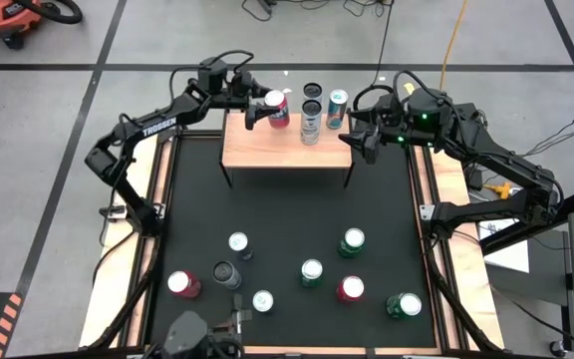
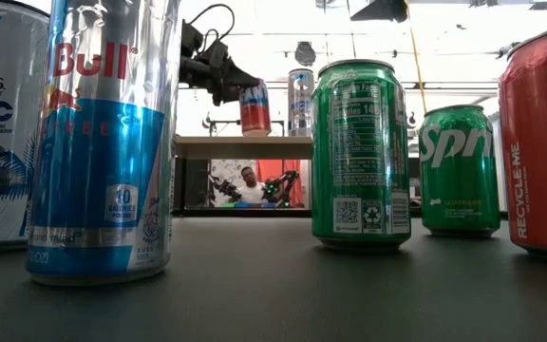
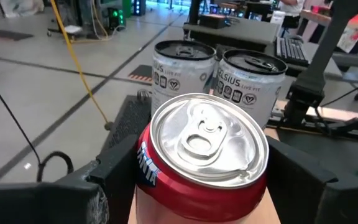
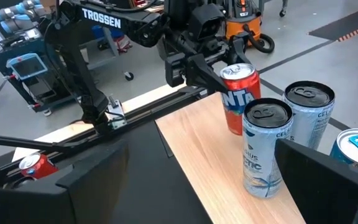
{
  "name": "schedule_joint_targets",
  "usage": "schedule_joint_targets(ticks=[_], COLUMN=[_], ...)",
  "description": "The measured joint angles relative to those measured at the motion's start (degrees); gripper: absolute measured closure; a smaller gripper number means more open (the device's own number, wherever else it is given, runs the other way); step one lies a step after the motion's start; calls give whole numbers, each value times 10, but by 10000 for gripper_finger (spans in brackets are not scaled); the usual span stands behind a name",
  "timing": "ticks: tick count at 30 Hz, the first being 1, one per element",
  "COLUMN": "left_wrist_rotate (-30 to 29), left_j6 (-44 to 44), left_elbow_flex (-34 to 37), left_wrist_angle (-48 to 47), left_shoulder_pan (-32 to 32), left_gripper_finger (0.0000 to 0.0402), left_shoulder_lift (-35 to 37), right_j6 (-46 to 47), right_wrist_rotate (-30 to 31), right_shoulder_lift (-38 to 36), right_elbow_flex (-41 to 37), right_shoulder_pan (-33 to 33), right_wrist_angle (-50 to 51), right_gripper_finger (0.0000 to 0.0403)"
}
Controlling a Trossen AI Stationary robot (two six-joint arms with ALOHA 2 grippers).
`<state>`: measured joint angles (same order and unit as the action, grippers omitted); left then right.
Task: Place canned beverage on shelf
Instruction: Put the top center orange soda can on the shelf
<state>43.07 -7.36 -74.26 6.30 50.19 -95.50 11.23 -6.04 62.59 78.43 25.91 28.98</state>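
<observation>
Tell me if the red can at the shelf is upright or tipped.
Upright: the red can stands vertical, lid up, in the left gripper over the shelf; contact unclear.

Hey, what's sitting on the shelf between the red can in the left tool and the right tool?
In the high view, two tall white cans and a blue-topped can stand on the shelf between the red can, held by the left tool, and the right tool.

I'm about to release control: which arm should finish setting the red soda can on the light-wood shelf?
Left. The left gripper is shut on the red soda can over the light-wood shelf, beside three slim cans. The right gripper hangs open and empty at the shelf's right end.
</observation>
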Motion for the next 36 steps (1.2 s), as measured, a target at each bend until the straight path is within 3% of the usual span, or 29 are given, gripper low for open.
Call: schedule_joint_targets(ticks=[15, 20, 36], left_wrist_rotate=[0, -26, -15], left_j6=[-25, -26, -26], left_elbow_flex=[0, 0, 0], left_wrist_angle=[-10, -19, -23], left_shoulder_pan=[0, 0, 0], left_gripper_finger=[124, 123, 112], left_shoulder_lift=[-19, -19, -19], right_j6=[1, 1, 1], right_wrist_rotate=[0, 0, 0], right_shoulder_lift=[9, 12, 11], right_elbow_flex=[0, 0, 0], right_shoulder_pan=[0, 0, 0], right_wrist_angle=[0, 0, 0], right_gripper_finger=[22, 22, 22])
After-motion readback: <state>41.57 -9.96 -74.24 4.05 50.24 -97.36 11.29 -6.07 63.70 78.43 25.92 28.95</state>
